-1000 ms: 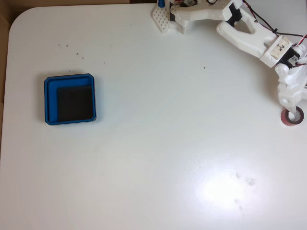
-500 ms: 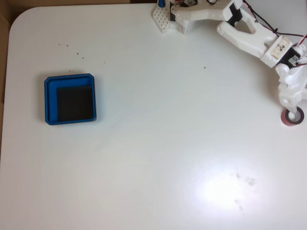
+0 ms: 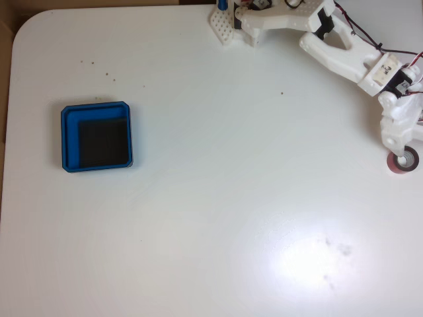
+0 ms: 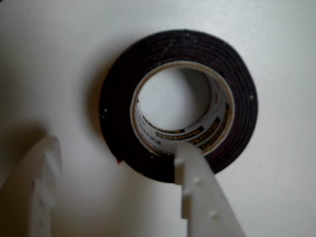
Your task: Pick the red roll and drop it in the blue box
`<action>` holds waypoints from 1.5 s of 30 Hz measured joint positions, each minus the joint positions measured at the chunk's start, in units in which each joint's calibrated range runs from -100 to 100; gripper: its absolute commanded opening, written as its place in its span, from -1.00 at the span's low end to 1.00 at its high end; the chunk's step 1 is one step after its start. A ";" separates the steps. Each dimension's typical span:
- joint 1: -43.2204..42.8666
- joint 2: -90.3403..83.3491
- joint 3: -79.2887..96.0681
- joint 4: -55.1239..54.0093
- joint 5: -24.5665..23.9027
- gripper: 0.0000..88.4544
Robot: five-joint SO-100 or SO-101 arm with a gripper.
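wrist view looks straight down on the roll, lying flat on the white table with its hollow centre facing up; the tape reads dark here, with a pale core. the claw is spread wide around one side of the ring: one finger has its tip over the core's rim, seemingly reaching into the hole, while the other finger stands outside, apart from the outer wall. nothing is clamped yet, the roll sits untouched by the outer finger and there is a clear gap between them.

fixed view puts the roll at the far right edge of the table, red with a pale centre, directly under the claw at the end of the white arm. the box lies well apart, over on the left side of that view, its black floor bare.

by my reading the task is at its early stage: the reach is done and the claw is lined up on the ring's wall, but the grip is not yet made. left to do are the squeeze on the wall, the lift, the long carry across the table to the box, and the release over it.
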 measured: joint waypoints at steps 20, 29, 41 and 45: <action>0.99 2.37 -0.72 0.00 0.00 -0.52; 0.99 2.37 -0.72 0.00 0.00 -0.52; 0.99 2.37 -0.72 0.00 -0.08 -0.54; 0.99 2.37 -0.72 0.08 -0.08 -0.54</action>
